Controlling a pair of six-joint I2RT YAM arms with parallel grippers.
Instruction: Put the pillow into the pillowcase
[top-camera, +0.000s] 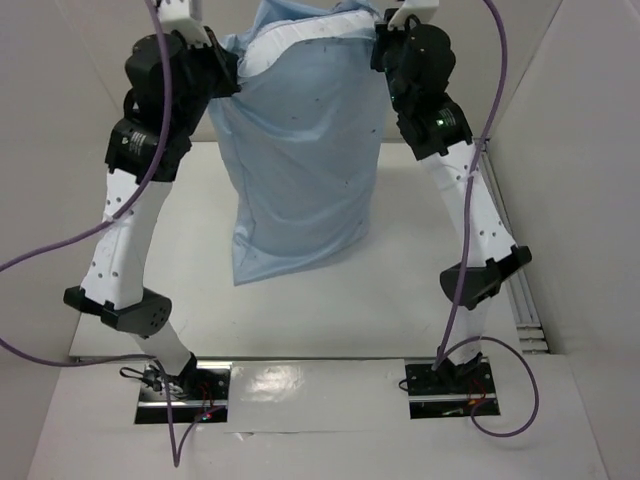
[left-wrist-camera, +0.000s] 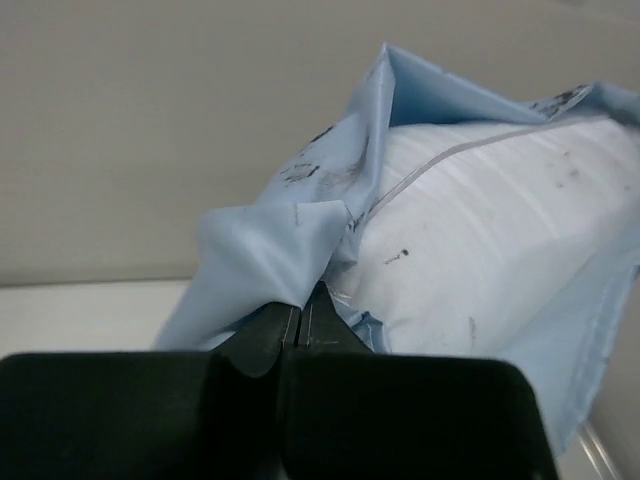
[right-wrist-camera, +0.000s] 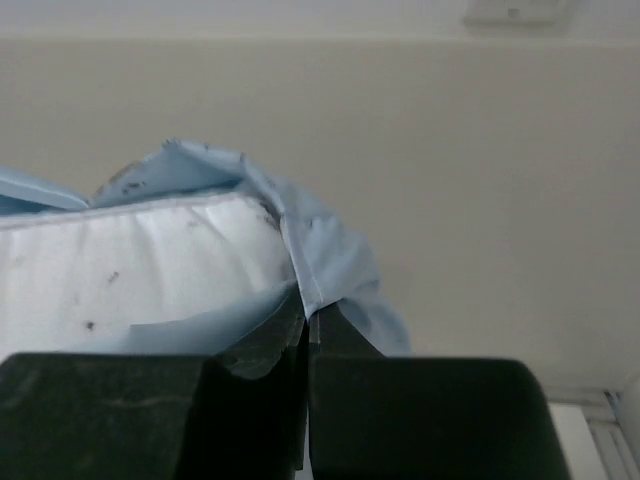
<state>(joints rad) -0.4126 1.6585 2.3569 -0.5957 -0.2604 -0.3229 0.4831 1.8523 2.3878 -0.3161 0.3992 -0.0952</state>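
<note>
Blue pillowcase (top-camera: 300, 150) hangs over the bench (top-camera: 330, 310), long axis 12 to 6 o'clock in the top view, the white pillow (top-camera: 292, 40) showing at its open mouth. Left end effector (left-wrist-camera: 303, 315) and right end effector (right-wrist-camera: 308, 320) each clamp a mouth corner (10 and 2 o'clock of the sack). By my reading, the pillow sits between them, neither arm nearer.
</note>
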